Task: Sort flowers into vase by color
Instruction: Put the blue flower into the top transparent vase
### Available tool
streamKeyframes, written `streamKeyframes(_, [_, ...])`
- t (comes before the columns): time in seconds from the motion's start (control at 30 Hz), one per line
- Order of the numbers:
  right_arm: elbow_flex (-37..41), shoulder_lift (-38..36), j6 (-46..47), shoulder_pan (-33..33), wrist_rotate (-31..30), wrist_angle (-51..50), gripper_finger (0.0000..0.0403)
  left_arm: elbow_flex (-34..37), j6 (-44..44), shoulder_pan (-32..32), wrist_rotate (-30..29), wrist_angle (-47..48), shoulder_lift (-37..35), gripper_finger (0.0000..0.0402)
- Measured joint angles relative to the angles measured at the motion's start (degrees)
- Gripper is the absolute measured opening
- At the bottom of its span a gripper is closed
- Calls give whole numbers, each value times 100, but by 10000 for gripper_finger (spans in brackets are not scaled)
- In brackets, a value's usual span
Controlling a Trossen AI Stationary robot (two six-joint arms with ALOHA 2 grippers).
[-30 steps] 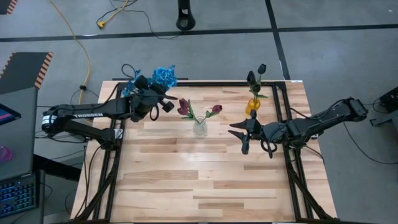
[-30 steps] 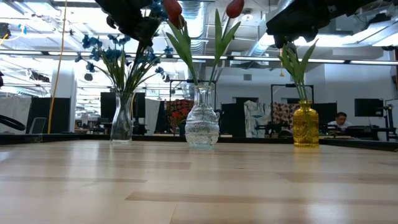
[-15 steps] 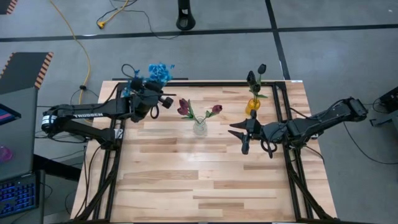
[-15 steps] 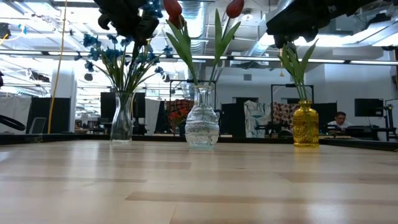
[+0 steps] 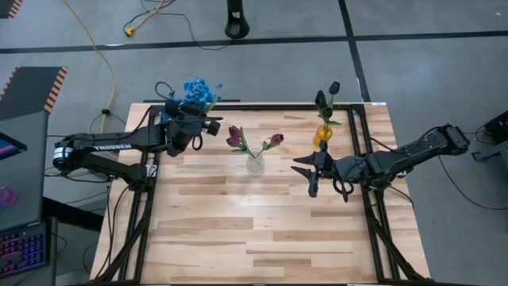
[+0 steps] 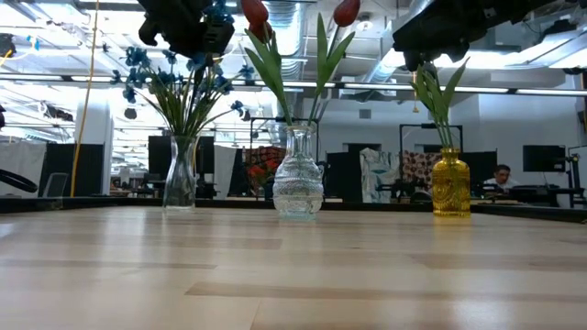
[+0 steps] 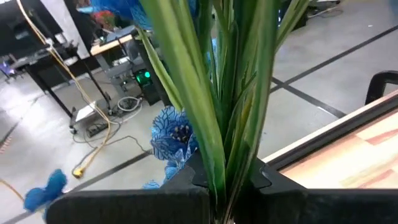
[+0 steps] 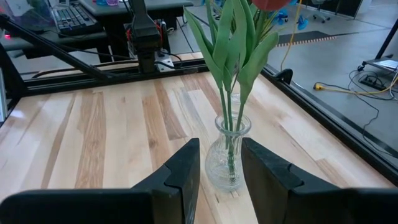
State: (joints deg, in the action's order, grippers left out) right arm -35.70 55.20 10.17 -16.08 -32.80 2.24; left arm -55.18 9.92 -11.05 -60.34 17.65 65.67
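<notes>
My left gripper [image 5: 205,124] hangs above the table's far left part, shut on a blue-flowered sprig [image 5: 198,89], right over the tall clear vase [image 6: 179,174] that holds other blue blooms [image 6: 147,78]. In the left wrist view the sprig's green stems and leaves [image 7: 230,93] run up between my fingers. Its lower end is hidden. A round clear vase [image 5: 255,163] with red tulips [image 5: 235,137] stands mid-table. A yellow vase [image 5: 322,133] holds near-black buds [image 5: 333,87]. My right gripper [image 5: 312,173] is open, hovering right of the round vase [image 8: 227,155]. My left gripper pinches the blue sprig's bundle of green stems and leaves [image 7: 231,168] between its two fingers [image 7: 194,175], which lie across the stems. The sprig stands roughly upright in the hold, blooms [image 7: 177,134] above the fingers. What lies below the fingers is hidden by the gripper.
The three vases stand in a row along the far part of the wooden table [image 5: 262,230]; its near half is bare wood. A black frame rail [image 5: 270,106] runs along the far edge. A yellow cable [image 5: 103,56] lies on the floor beyond.
My left gripper has carried the blue sprig a little toward the table's far left corner, over the tall vase; the blooms now sit farther left and farther back than a second ago. It stays shut on the stems. The right arm has kept still.
</notes>
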Motion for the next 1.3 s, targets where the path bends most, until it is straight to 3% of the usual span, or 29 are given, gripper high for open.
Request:
streamKeyframes(0.4, [0, 0, 0, 0, 0, 0, 143, 0, 1327, -4, -11, 1039, 0, 10])
streamKeyframes(0.97, [0, 0, 0, 0, 0, 7, 143, 0, 1932, -216, 458, 1298, 4, 14])
streamKeyframes(1.3, [0, 0, -1, 1, 0, 7, 143, -2, 1859, -262, 582, 1469, 7, 88])
